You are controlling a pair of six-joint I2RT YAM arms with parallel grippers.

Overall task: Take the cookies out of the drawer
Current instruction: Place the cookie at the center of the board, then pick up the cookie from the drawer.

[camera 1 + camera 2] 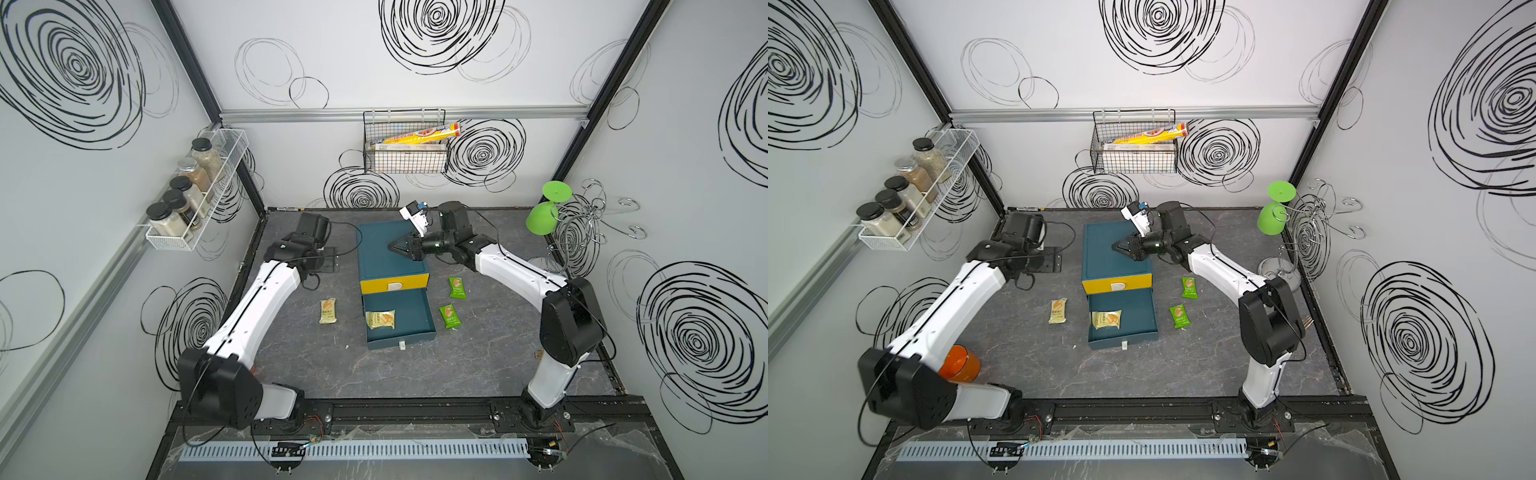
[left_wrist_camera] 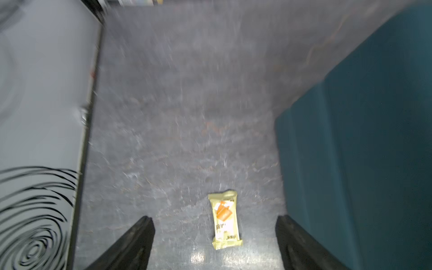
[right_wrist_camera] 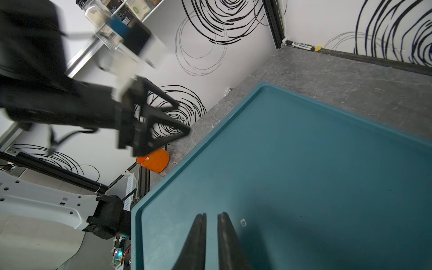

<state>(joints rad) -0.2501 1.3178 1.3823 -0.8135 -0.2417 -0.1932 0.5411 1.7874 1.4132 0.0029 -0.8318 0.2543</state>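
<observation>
Left gripper (image 2: 215, 243) jaws stood wide apart, nothing between them. A beige packet (image 2: 225, 219) lay flat on the table just below and ahead of them, free of both fingers, long axis along the reach line. Right gripper (image 3: 211, 236) was nearly clenched, a thin gap showing, empty, hovering over the cabinet (image 1: 388, 249) top; contact was unclear.

The open drawer (image 1: 417, 309) held one beige packet (image 1: 380, 320) in its left half, long axis across the drawer. The one on the table looked like the next target. It lay toward the robot from both grippers, and the left was clearly nearer; it sat on the left arm's side and only the left jaws were ready to close.

Two green packets (image 1: 457, 287) (image 1: 450, 316) lay on the table right of the drawer, apart from each other. No black packets were visible.
</observation>
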